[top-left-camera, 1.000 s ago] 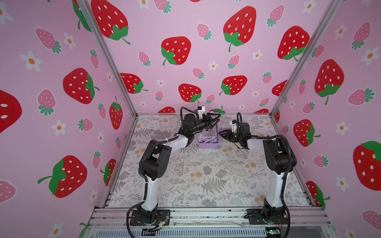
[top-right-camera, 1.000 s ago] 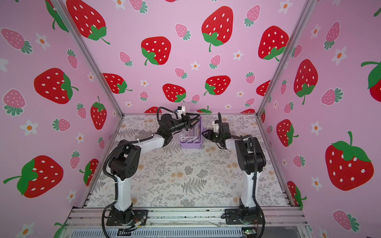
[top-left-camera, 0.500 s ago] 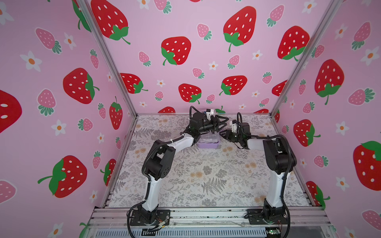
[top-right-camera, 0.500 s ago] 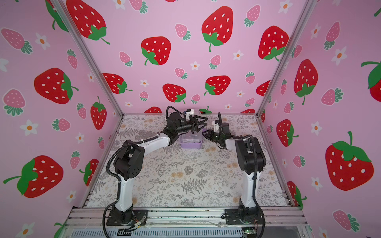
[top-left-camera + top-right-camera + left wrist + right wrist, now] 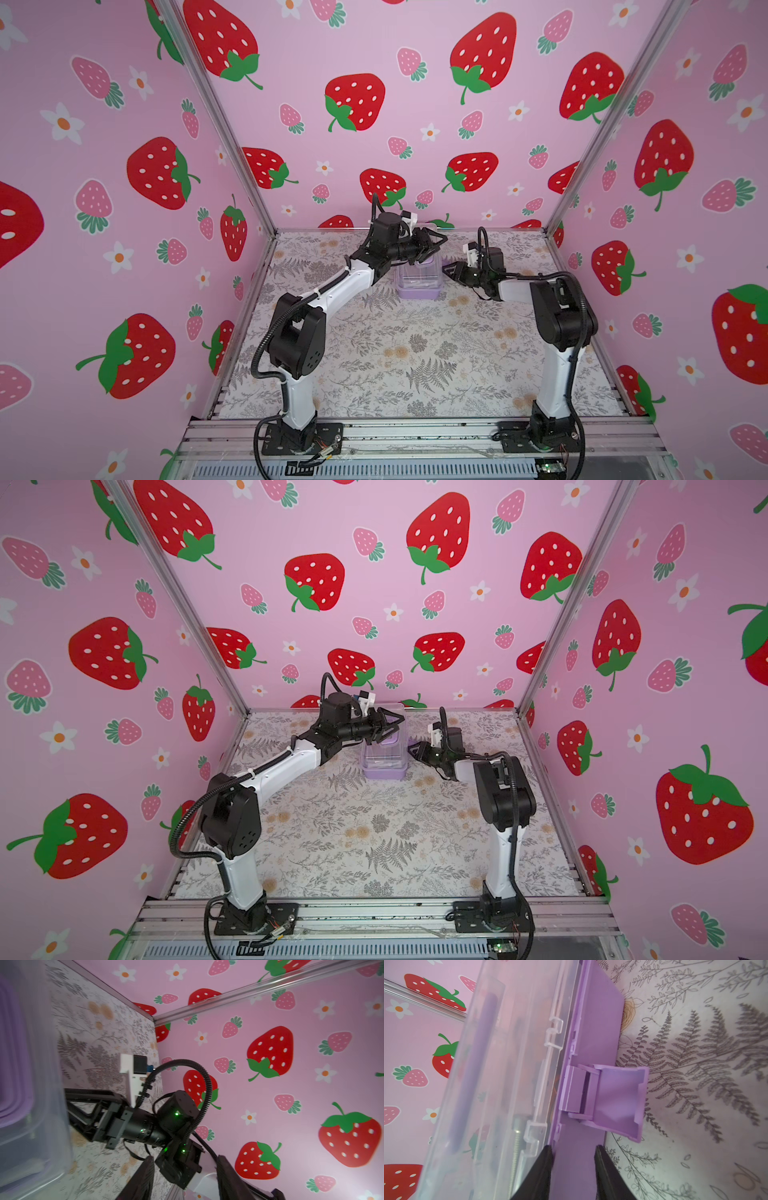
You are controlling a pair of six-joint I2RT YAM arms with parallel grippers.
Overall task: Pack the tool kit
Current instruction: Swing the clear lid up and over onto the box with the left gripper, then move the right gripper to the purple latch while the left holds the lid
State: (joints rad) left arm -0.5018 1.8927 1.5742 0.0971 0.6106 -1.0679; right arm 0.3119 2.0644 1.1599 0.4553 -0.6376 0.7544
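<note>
At the lilac tool box (image 5: 417, 286), right pincer (image 5: 574, 1159) grips the base's side wall below the hanging latch (image 5: 616, 1101); left pincer (image 5: 388, 725), jaws spread, reaches over the clear lid (image 5: 508, 1064), contact unclear.

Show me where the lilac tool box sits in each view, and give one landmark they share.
Top views: lilac tool box at the far middle of the floral mat, between the two arms.
Left wrist view: a blurred lilac and clear mass along one edge.
Right wrist view: close up, side wall with its open latch.
Shared landmark: the right pincer at the box's side.
</note>
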